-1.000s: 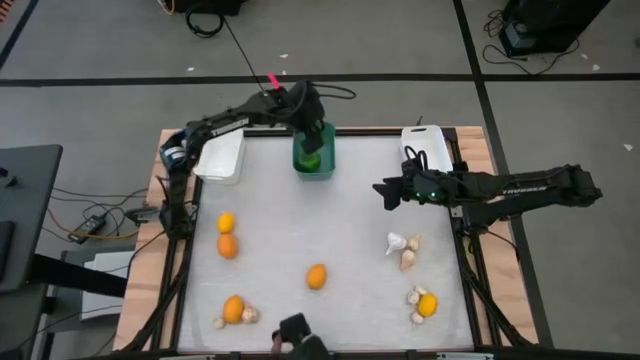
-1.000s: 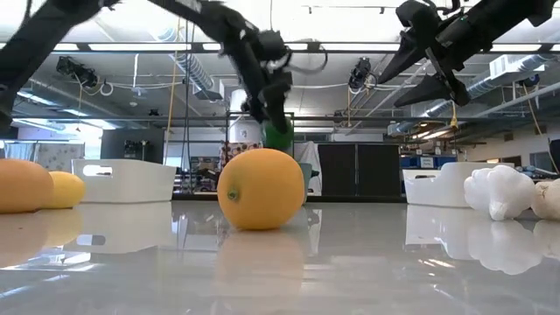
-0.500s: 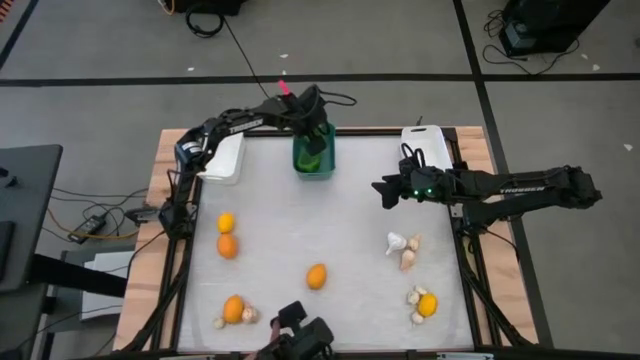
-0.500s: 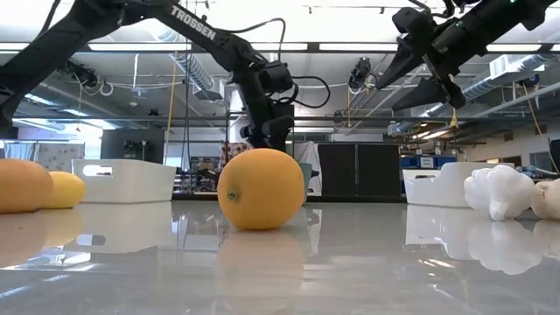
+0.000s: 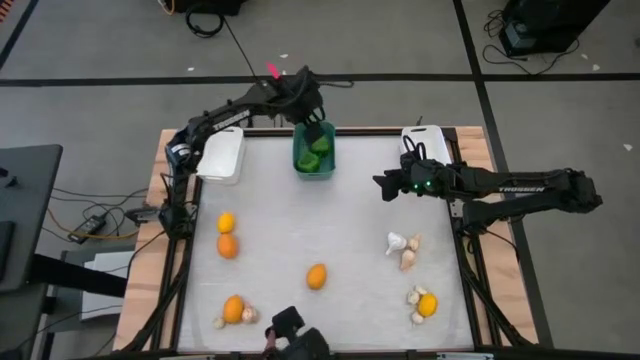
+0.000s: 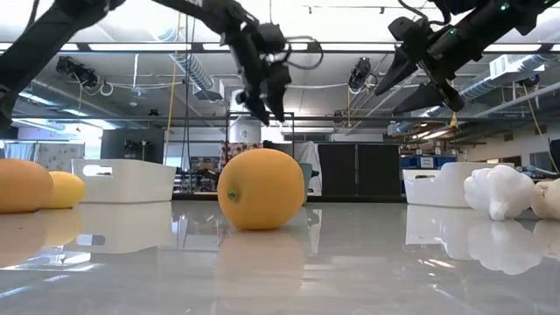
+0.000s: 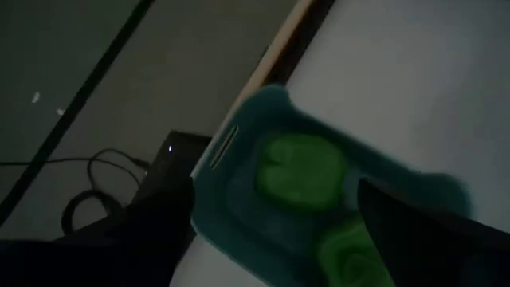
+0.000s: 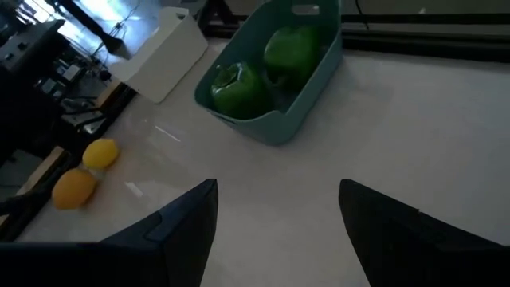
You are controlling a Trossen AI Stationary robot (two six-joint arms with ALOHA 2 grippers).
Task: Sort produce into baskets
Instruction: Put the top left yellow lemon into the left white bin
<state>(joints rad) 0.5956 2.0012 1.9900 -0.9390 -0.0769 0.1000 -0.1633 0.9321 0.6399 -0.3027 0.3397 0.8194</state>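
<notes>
Over the far edge of the table (image 5: 330,230), left gripper (image 5: 313,129) hovers above the teal basket (image 5: 314,158), fingers apart, empty. Two green peppers (image 8: 239,89) sit inside. Right gripper (image 5: 385,186) waits mid-right, fingers spread. Oranges, lemons, garlic scattered nearer.
</notes>
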